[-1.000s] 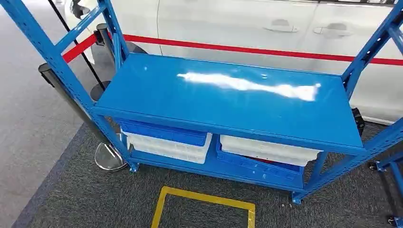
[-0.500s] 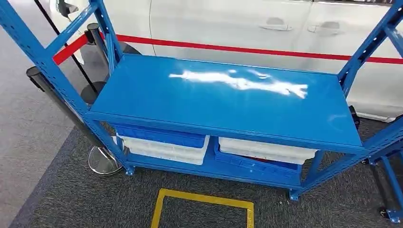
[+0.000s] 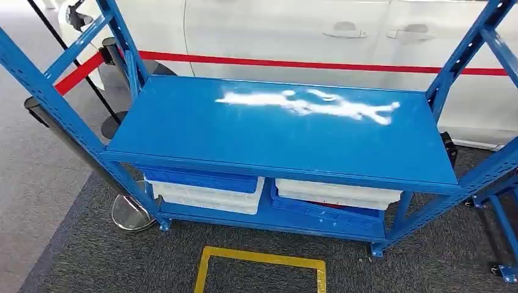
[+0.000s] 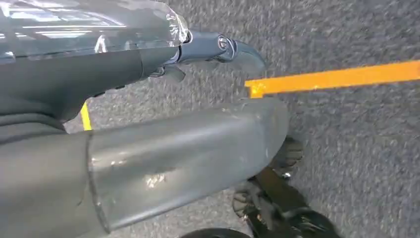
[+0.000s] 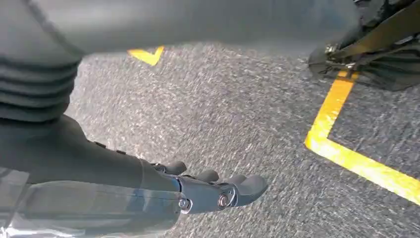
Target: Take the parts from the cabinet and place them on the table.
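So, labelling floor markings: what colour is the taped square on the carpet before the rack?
Yellow floor tape, clearest in the head view.

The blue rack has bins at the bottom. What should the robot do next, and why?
Probably bend and reach toward a lower bin: the rack's top shelf is bare, the white and blue bins sit low, and the left hand and right hand hang over carpet, holding nothing.

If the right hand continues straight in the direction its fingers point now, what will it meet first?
Probably the grey carpet: the right hand hangs open above it with nothing between. Depth is unclear.
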Motion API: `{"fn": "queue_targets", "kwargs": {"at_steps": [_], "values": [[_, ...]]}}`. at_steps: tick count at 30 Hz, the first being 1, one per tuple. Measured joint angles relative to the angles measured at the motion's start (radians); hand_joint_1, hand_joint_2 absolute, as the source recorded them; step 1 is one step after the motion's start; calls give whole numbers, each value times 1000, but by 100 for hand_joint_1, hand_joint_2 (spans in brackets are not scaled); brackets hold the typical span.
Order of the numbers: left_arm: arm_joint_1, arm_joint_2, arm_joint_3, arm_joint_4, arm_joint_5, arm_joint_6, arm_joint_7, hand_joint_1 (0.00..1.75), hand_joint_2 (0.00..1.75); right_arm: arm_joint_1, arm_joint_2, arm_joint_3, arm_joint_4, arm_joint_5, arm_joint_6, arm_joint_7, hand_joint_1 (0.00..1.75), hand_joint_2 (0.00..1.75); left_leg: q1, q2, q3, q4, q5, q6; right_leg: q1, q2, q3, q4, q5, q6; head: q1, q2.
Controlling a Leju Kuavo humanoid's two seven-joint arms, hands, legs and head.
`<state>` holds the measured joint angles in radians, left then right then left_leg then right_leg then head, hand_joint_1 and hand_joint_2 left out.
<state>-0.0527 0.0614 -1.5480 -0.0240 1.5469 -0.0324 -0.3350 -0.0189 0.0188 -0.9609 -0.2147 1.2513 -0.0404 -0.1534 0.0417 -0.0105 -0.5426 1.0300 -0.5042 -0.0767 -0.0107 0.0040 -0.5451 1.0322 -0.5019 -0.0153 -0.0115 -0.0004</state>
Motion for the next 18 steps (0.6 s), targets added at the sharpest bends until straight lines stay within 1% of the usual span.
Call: {"fn": "queue_targets", "kwargs": {"at_steps": [1,2,3,4,11,12,13,14,15,18], "values": [[0,2,0,2,0,0,0,0,0,-2,4,0,-1,0,-1,1,0,0,0,-3,-2,-3,30,34,2,2,-2,6,-6,3,-1,0],[1,1,0,2,0,2,5,0,0,-3,5,0,-2,-1,-1,2,0,0,-3,0,-2,0,13,40,6,3,-2,3,-3,7,5,0],[1,1,0,2,0,4,9,0,0,-2,5,0,-2,-1,-1,3,0,0,-3,0,-1,0,16,35,4,4,-1,1,-3,8,4,0],[1,1,0,2,0,9,12,0,0,-2,5,0,-2,-1,1,5,0,0,-4,-1,-2,0,18,42,2,4,0,0,-2,9,5,0],[1,1,0,2,0,14,15,0,0,-2,6,-1,-2,-1,3,7,0,0,-9,-1,-1,0,17,43,0,4,1,-2,-1,11,5,0],[0,1,0,2,0,19,19,0,175,-2,8,-1,-2,0,5,10,0,0,-10,-1,-1,0,16,44,-1,4,2,-4,-1,14,5,0],[0,1,0,2,0,19,19,0,175,-2,9,-1,-2,0,5,11,0,0,-11,-1,-1,0,16,44,-2,4,3,-5,0,15,5,0],[0,1,0,3,0,22,20,0,175,-2,13,-1,-2,-1,7,15,0,0,-14,0,-1,0,15,48,-5,4,3,-7,0,19,5,0],[0,1,0,3,0,32,21,0,175,-2,15,-6,-2,-2,20,23,0,175,-14,-1,-1,0,15,49,-5,4,3,-7,0,20,5,0],[-1,1,0,3,0,39,28,0,175,-2,19,-15,-2,-2,23,36,0,175,-15,-1,-1,0,15,49,-5,4,3,-7,0,21,5,0]]}}
